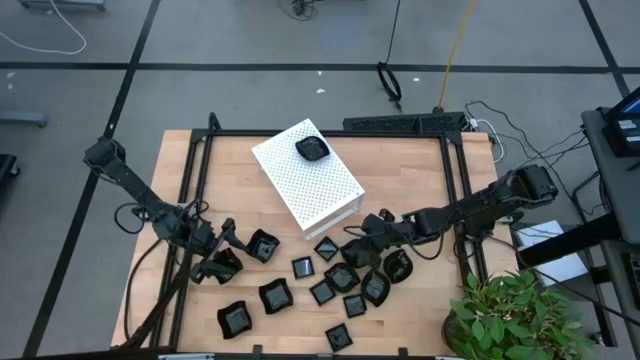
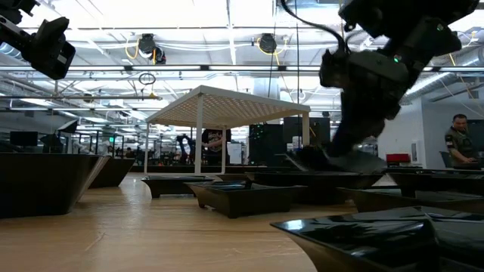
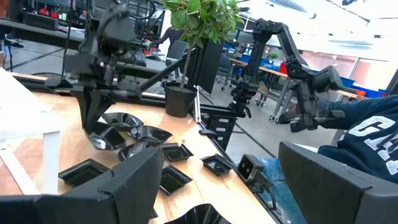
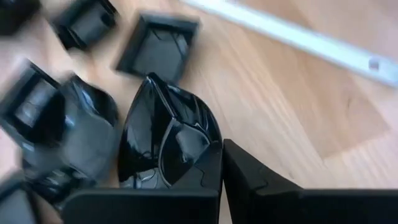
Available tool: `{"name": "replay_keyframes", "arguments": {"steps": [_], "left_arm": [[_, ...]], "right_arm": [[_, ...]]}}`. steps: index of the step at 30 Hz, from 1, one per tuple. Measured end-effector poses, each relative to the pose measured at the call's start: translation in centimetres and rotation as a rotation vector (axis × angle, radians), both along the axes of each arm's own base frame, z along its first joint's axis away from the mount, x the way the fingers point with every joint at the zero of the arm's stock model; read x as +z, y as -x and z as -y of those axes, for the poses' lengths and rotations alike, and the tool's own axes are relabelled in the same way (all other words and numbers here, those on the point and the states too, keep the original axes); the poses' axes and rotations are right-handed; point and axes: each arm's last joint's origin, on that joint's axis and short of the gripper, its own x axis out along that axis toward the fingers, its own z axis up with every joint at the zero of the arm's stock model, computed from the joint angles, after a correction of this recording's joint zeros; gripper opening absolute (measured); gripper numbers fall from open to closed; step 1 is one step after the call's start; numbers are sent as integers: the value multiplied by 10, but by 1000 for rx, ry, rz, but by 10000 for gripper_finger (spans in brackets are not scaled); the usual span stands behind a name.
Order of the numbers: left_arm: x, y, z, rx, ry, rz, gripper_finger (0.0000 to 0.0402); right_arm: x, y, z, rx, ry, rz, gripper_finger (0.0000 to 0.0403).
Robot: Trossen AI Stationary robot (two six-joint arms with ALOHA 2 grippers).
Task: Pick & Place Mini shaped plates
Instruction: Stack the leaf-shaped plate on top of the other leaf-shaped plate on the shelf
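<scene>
Several small glossy black plates (image 1: 300, 268) lie scattered on the wooden table near its near edge. One more plate (image 1: 312, 149) sits on top of the white perforated box (image 1: 318, 190). My right gripper (image 1: 362, 247) is low over the plates right of centre, shut on a wavy-edged plate (image 4: 165, 140). My left gripper (image 1: 215, 258) hovers open over the plates on the left. A plate's rim (image 3: 199, 214) shows low between its fingers (image 3: 134, 180), and I cannot see it touching anything. My right gripper pinches the wavy-edged plate by its rim (image 4: 210, 149), one finger (image 4: 186, 183) on the inner side and the other on the outer. The fingers come slanting down from the table's right. The plate (image 2: 333, 160) sits tilted; whether it is clear of the table I cannot tell.
Two more plates (image 4: 155, 46) lie close beside the held one. The white box stands just beyond both grippers, toward the far edge. A potted plant (image 1: 510, 315) stands at the near right corner. A black frame (image 1: 330, 133) borders the table. A person (image 3: 373, 134) sits beyond the right side.
</scene>
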Motion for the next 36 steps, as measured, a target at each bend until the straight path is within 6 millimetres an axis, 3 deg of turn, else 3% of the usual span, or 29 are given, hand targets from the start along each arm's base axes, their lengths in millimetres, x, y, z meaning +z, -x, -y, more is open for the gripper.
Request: {"name": "replay_keyframes", "arguments": {"steps": [15,20,29,33,36], "left_arm": [[0,0,0,0,0,0,324],[0,0,0,0,0,0,324],[0,0,0,0,0,0,324],[0,0,0,0,0,0,324],[0,0,0,0,0,0,324]], "right_arm": [[67,9,16,19,55,335,0],[109,-6,36,25,131,393,0],[195,-47,116,-38,275,326,0],[212,-69,158,-59,273,340,0],[215,-86,189,-56,237,361,0]]}}
